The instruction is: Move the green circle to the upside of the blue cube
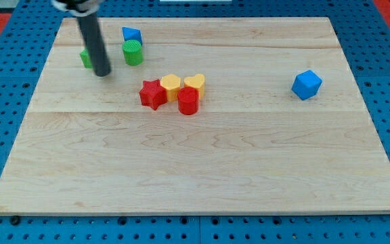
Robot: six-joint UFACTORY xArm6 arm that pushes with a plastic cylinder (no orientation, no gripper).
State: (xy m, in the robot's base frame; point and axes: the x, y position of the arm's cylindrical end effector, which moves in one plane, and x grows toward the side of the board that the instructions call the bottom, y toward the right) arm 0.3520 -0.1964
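The green circle (133, 52) stands near the board's top left, touching the lower edge of a small blue block (131, 34) just above it. The blue cube (307, 85) sits alone far off at the view's right. My tip (103, 73) rests on the board a little left of and below the green circle, apart from it. A second green block (84, 58) is partly hidden behind the rod, at its left.
A cluster lies at the board's middle: a red star (153, 93), a yellow hexagon-like block (171, 86), a yellow heart (194, 84) and a red cylinder (188, 101). The wooden board (202, 163) lies on a blue pegboard.
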